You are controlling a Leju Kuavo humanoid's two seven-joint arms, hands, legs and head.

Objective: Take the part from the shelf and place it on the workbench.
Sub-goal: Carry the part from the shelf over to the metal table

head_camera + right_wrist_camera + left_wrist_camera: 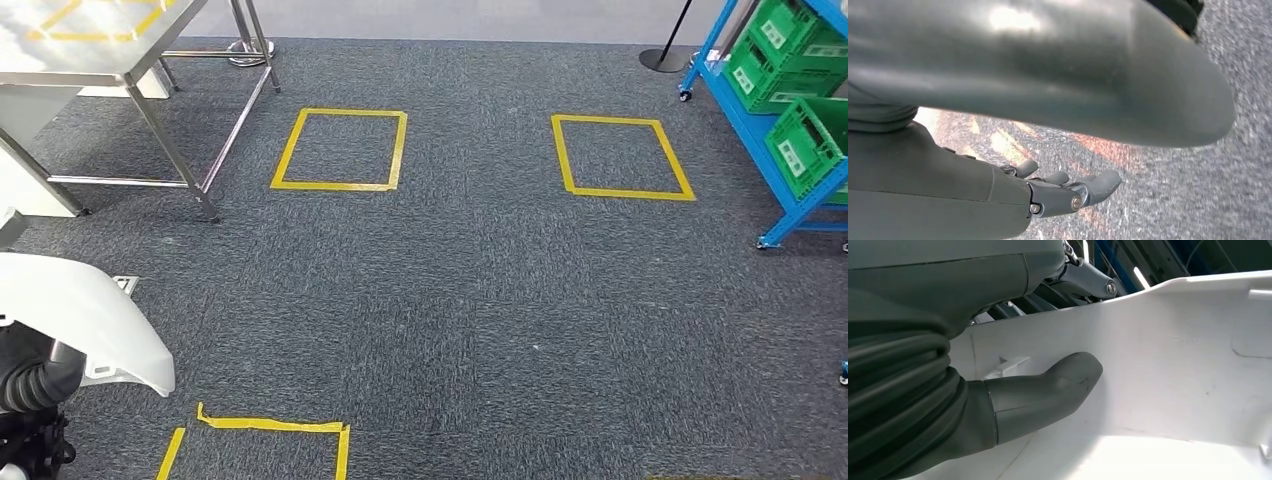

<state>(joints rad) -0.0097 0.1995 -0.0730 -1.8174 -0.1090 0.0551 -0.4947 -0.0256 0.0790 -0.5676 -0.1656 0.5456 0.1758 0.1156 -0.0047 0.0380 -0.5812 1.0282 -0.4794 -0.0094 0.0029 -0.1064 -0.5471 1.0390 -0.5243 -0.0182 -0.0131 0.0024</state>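
Carpet (pixel 480 300) in dark grey tiles covers the floor in the head view, marked with yellow tape squares (pixel 340 150): two across the upper middle of the frame and a partial one at the bottom left. A steel-framed tabletop (pixel 90 40) with its own yellow tape outline stands at the upper left. A blue shelf (pixel 760 140) on castors sits at the upper right edge, carrying green crates (pixel 800 145).

At the lower left of the head view a white moulded part (pixel 80 320) juts out over the carpet, above the ribbed dark cover of the left arm. In the left wrist view the left hand (pixel 1043 395) holds this part: its thick grey thumb lies pressed flat against the part's white inner face, with darker fingers showing past the part's upper rim on its far side.

The right hand (pixel 1058 192) hangs over the carpet in the right wrist view, fingers stretched out and slightly apart, with nothing between them.
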